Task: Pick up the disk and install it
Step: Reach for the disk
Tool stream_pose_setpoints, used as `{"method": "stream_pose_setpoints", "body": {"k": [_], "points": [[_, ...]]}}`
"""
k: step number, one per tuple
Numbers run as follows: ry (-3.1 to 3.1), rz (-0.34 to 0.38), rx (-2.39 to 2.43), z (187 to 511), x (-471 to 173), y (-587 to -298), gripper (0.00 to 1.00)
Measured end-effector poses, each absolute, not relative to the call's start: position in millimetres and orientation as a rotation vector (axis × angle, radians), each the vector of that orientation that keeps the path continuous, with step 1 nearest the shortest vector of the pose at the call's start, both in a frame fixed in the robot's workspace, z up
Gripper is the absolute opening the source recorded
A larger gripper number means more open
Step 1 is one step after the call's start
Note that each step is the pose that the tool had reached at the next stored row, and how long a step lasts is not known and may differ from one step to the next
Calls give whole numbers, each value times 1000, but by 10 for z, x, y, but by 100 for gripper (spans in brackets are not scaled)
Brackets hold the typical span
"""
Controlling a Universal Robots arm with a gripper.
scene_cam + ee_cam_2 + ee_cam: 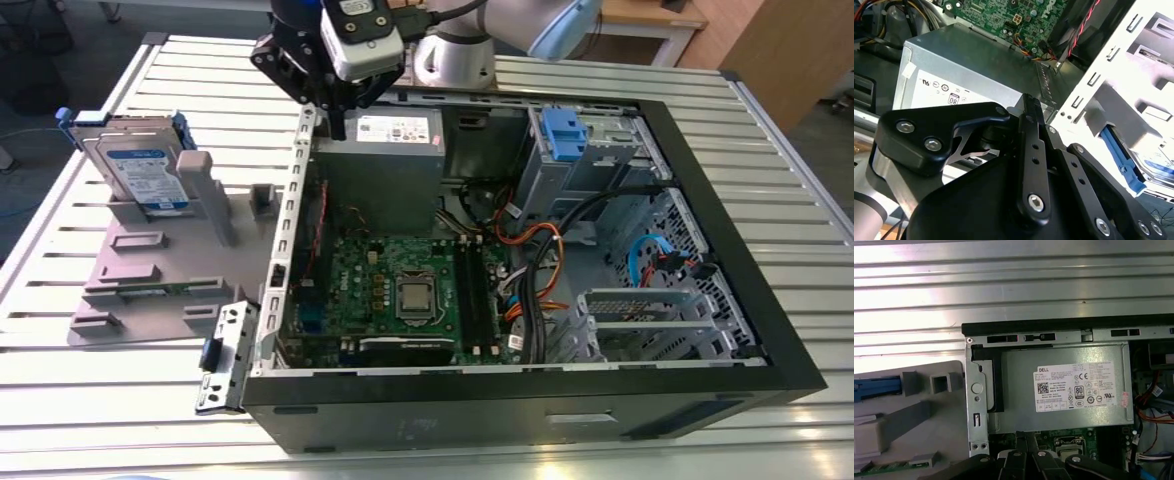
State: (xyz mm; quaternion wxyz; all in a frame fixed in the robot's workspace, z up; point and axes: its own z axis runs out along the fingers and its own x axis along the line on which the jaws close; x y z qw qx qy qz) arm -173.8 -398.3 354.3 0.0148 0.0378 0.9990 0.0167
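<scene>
The disk (140, 168), silver with a white-and-blue label and a blue carrier, stands upright in a gray fixture (147, 290) on the slatted table (120, 400), at the exterior view's left of the open computer case (467, 410). Well apart from it, the gripper (339, 125), clenched on nothing, hangs over the case wall by the white-labelled power supply (380, 160).

The disk (140, 170) stands on a fixture (147, 285) at the exterior view's left of the case (507, 405).

A grey holder post (203, 190) covers one side of the disk (140, 165) in the exterior view; in the first wrist view the picture's edge cuts it, leaving seemingly just blue carrier.
</scene>
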Motion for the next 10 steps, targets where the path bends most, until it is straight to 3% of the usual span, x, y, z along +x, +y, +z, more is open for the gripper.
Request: {"method": "stream_pose_setpoints", "body": {"k": [10], "points": [[3109,52,118,3541,-1777,-3983,11]]}}
